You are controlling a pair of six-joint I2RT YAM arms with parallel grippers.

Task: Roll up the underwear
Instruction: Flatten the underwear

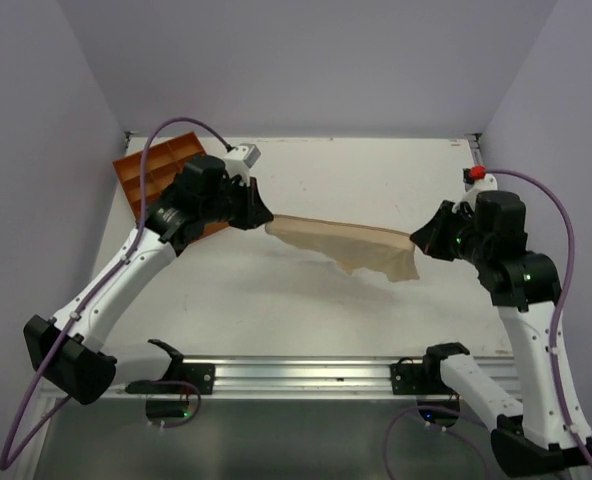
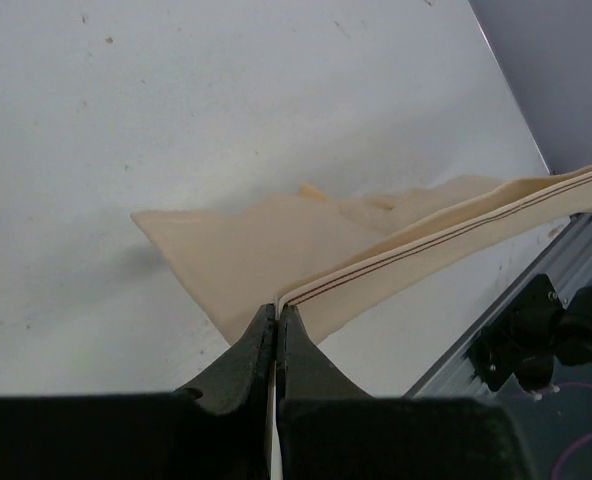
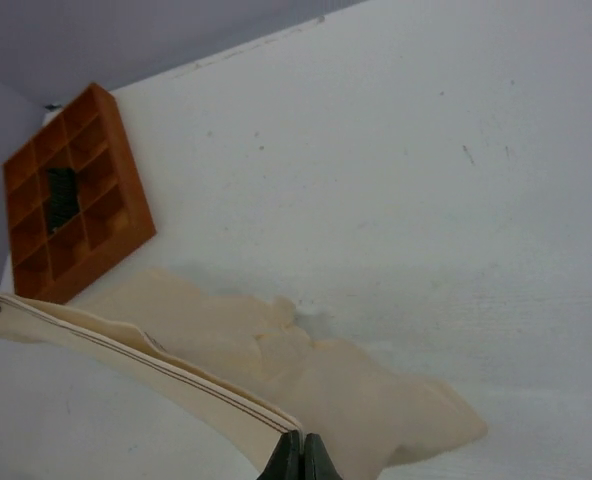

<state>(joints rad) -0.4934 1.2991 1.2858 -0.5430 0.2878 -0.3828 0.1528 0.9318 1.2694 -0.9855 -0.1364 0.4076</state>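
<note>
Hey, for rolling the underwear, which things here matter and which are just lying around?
In the job: underwear, stretched between the arms; left pincer, shut on one end; right pincer, shut on the other.
Lying about: orange tray; black bundle in one of its compartments.

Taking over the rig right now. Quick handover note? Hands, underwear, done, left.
Left hand: shut on one end of the underwear.
Right hand: shut on the other end.
Underwear: stretched between the two hands over the middle of the table, lower part drooping in the air.
Done: gripped at both ends and pulled out wide.
Left: all the rolling; no roll started yet.
</note>
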